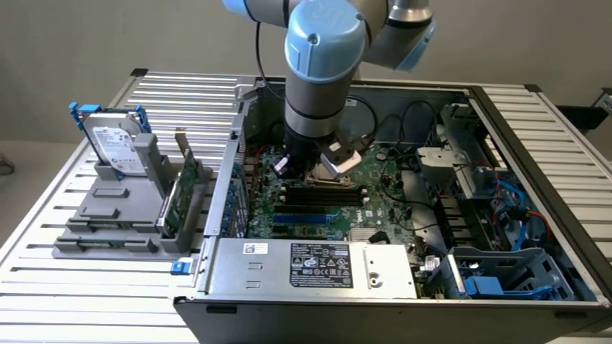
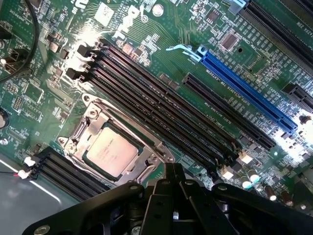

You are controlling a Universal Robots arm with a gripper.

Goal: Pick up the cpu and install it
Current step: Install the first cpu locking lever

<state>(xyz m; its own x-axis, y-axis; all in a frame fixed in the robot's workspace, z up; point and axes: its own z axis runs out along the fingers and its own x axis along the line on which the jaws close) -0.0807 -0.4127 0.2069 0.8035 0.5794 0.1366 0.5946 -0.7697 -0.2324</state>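
Gripper (image 2: 172, 172) clenched, empty, hovering over the motherboard (image 2: 146, 29). Cpu (image 2: 111, 149) sits in socket (image 2: 88, 122), frame unlatched. Risk: chip seated askew, bending pins if pressed.

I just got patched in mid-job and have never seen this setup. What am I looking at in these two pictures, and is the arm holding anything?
The exterior view shows a blue-and-grey robot arm reaching down into an open computer case on a slatted table. On the exterior view's left, a grey rack holds a hard drive. The wrist view looks down past the gripper at the green motherboard. The gripper is shut and holds nothing. The cpu already lies inside the metal-framed socket, beside the black memory slots.
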